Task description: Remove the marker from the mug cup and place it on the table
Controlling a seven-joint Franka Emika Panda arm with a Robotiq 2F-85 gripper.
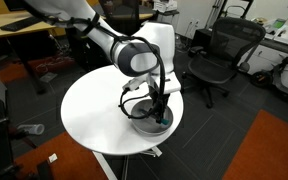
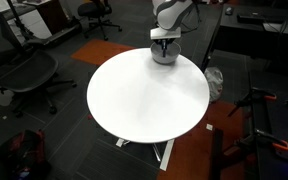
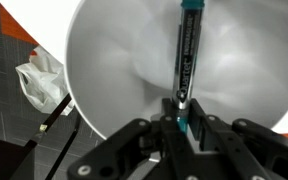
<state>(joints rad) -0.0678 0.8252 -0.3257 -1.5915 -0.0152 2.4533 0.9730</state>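
Note:
The marker [image 3: 187, 55], dark with teal ends, is held inside the wide grey-silver mug cup. My gripper [image 3: 183, 125] reaches down into the cup and its fingers are closed on the marker's near teal end. In both exterior views the gripper [image 1: 160, 115] [image 2: 163, 42] is down in the cup [image 1: 144, 126] [image 2: 164, 55]. The cup sits near the edge of the round white table [image 1: 94, 110] [image 2: 144, 95]. The marker itself is only just visible in the exterior views.
Black office chairs [image 1: 219, 55] [image 2: 24, 70] stand around the table. A white plastic bag [image 3: 42, 85] [image 2: 213, 82] lies on the floor beside the table's edge near the cup. A wooden desk [image 1: 24, 25] stands behind the arm.

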